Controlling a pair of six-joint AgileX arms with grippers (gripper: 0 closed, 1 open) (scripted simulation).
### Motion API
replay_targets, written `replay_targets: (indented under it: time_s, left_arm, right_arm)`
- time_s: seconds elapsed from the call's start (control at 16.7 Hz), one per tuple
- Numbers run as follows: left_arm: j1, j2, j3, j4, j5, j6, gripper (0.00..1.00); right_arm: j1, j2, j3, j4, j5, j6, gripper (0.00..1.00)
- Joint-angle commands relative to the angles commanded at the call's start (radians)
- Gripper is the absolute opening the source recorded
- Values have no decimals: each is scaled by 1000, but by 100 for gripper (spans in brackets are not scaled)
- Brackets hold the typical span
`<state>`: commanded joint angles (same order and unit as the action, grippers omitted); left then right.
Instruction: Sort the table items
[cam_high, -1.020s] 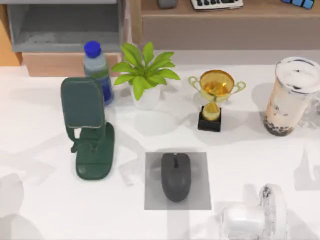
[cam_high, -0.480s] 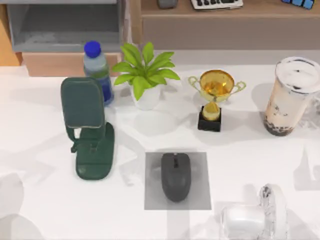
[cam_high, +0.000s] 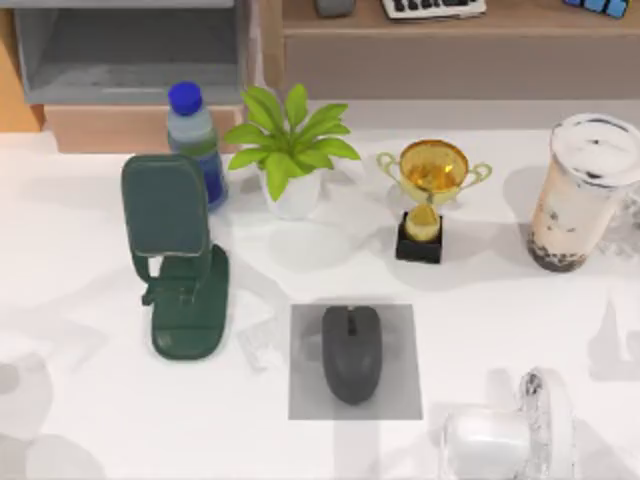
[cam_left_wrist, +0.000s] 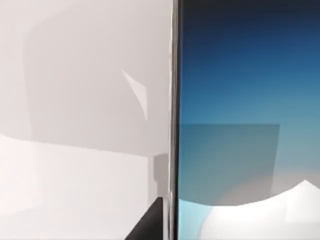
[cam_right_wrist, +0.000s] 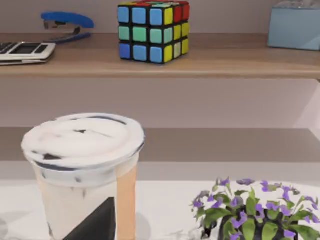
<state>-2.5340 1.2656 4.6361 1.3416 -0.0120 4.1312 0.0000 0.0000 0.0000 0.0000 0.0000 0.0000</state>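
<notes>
1. A smartphone (cam_left_wrist: 245, 125) stands close before the left wrist camera, its screen shading from dark blue to pale blue-white.
2. Its thin metallic edge (cam_left_wrist: 174, 115) runs straight along the screen's side.
3. Beside that edge lies the white table (cam_left_wrist: 75, 185).
4. A dark wedge (cam_left_wrist: 150, 225), possibly 1 finger of the left claw, touches the phone's edge.

The mouse (cam_high: 351, 353) looks matt dark plastic on a smooth grey mat (cam_high: 404, 400). The trophy (cam_high: 432, 180) shines like polished gold metal. The milk-tea cup (cam_high: 580, 195) is clear glossy plastic; the smartphone (cam_left_wrist: 247, 125) screen is glassy.
</notes>
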Motion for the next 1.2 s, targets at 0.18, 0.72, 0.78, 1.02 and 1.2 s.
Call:
replay_targets:
  time_s: [0.18, 0.72, 0.78, 1.02, 1.2]
  left_arm:
    - [2, 8, -10, 10, 0, -2, 0]
    - [-237, 178, 38, -144, 180, -261, 0]
    - [-302, 217, 53, -179, 218, -329, 0]
    - [-605, 391, 125, -329, 383, -650, 0]
    - [-854, 508, 191, -442, 501, -908, 0]
  right_arm:
    - [0, 0, 0, 0, 0, 0, 100]
    - [0, 0, 0, 0, 0, 0, 100]
    - [0, 0, 0, 0, 0, 0, 100]
    - [0, 0, 0, 0, 0, 0, 100]
    - [0, 0, 0, 0, 0, 0, 100]
